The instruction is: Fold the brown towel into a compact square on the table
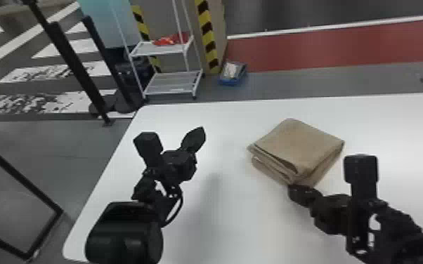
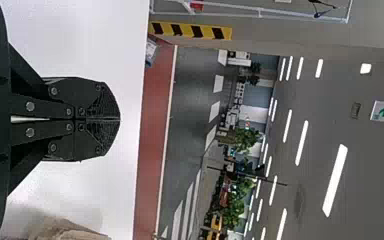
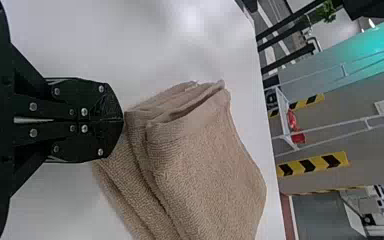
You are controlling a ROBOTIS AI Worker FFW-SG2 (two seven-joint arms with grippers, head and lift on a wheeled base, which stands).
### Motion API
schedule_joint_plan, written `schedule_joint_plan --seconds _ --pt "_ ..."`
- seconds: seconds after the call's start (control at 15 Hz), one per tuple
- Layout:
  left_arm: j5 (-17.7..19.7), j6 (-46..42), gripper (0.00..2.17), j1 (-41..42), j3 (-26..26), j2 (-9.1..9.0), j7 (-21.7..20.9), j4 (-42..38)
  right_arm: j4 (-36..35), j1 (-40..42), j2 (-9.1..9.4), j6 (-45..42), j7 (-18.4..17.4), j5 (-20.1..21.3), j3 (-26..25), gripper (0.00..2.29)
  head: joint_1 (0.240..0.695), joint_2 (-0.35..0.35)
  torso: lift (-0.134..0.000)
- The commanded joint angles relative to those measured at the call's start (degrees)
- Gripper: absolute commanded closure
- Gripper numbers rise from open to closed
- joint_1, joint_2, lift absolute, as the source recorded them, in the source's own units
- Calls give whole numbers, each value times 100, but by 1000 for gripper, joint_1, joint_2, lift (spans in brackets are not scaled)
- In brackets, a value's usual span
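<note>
The brown towel (image 1: 298, 145) lies folded in a thick, layered, roughly square stack on the white table, right of centre in the head view. My left gripper (image 1: 196, 138) is above the table to the towel's left, shut with nothing between its fingers; in the left wrist view the gripper (image 2: 119, 120) has its tips together, and part of the towel (image 2: 67, 231) shows. My right gripper (image 1: 297, 193) is at the towel's near corner. In the right wrist view the gripper (image 3: 122, 120) is shut, its tips right by the layered edges of the towel (image 3: 205, 170); whether they touch I cannot tell.
The white table (image 1: 221, 119) has its left edge beyond my left arm and its far edge behind the towel. Past it stand a white wire shelf (image 1: 174, 82) and a blue bin (image 1: 233, 73) on the floor. Black posts rise at the far left.
</note>
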Motion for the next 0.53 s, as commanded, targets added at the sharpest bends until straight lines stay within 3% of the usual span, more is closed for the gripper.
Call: schedule_joint_plan --seconds 0.0,0.47 --pt "0 2 2145 37 0 2 0 -44 1 -32 -1 10 -24 -37 -313 1956 695 265 -123" --pt "-17 142 2145 99 -27 2 9 -158 159 -550 -44 379 -24 -72 -1139 1956 695 174 -123"
